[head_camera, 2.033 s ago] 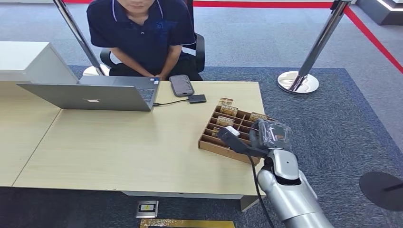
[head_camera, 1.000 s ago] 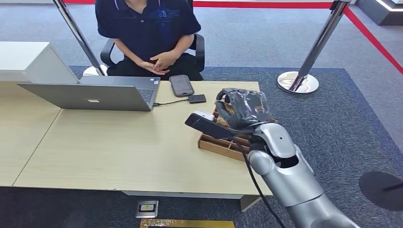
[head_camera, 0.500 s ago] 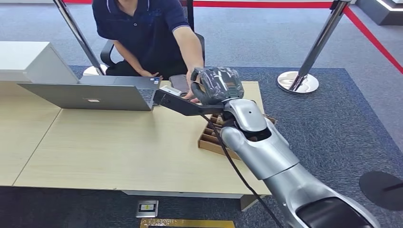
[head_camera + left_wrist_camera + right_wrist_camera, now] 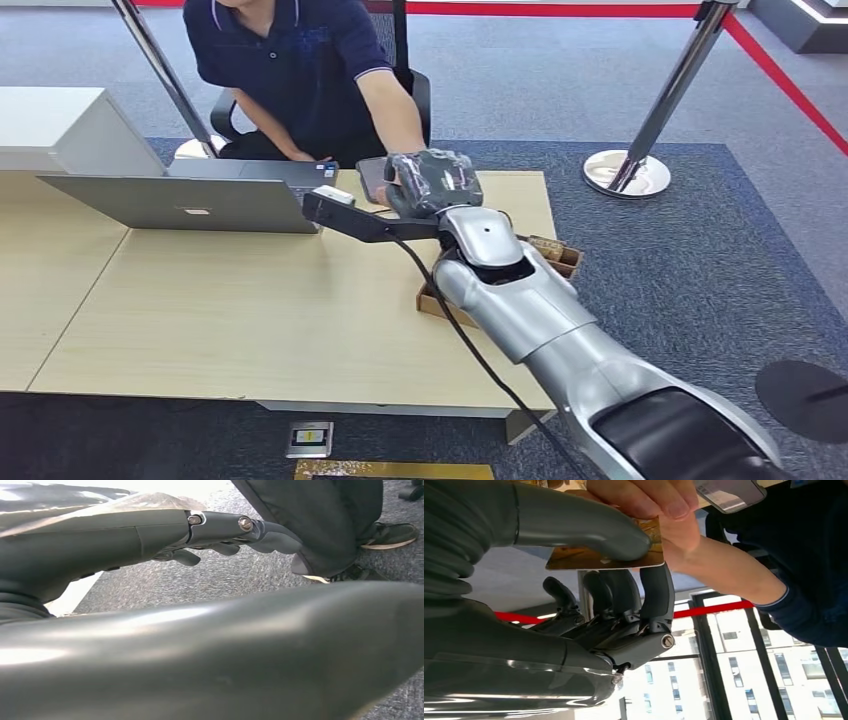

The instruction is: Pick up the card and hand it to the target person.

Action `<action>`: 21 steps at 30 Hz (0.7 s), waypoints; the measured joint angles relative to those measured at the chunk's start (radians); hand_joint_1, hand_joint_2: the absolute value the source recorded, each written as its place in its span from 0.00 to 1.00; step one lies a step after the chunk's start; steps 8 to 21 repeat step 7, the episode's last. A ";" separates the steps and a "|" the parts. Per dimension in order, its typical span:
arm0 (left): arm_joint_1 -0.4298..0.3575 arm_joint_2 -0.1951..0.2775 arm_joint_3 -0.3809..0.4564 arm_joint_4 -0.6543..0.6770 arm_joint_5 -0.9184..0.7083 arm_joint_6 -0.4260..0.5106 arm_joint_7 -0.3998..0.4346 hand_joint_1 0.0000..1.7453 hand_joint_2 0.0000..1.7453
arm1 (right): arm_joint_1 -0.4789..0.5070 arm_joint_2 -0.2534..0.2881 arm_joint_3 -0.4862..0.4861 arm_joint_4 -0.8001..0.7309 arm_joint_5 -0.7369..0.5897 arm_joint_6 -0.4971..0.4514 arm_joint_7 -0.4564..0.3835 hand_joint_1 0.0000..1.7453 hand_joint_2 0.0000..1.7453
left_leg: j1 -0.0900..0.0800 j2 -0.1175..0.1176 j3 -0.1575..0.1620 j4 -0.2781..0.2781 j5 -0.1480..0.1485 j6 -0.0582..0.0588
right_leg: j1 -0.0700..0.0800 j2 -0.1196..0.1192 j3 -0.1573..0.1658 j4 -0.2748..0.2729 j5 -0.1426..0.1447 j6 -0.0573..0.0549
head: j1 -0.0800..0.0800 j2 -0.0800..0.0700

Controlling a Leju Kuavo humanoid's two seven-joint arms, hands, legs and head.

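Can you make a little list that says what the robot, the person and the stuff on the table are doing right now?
right robot hand: holds the card between thumb and fingers, stretched over the table toward the person
person's hand: pinching the card's far edge
card: gripped by both at once
left robot hand: hanging low over grey carpet, holding nothing
card tray: wooden, on the table, mostly hidden behind the arm
laptop: open in front of the person
phone: lying by the laptop, partly hidden
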 joint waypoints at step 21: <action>0.000 0.000 0.000 0.000 0.000 0.000 0.000 0.00 0.00 | 0.001 0.004 0.000 0.040 0.002 -0.023 0.000 0.00 0.00 | 0.000 0.000 0.000 0.000 0.000 0.000 | 0.000 0.000 0.000 0.000 0.000 0.000 | 0.000 0.000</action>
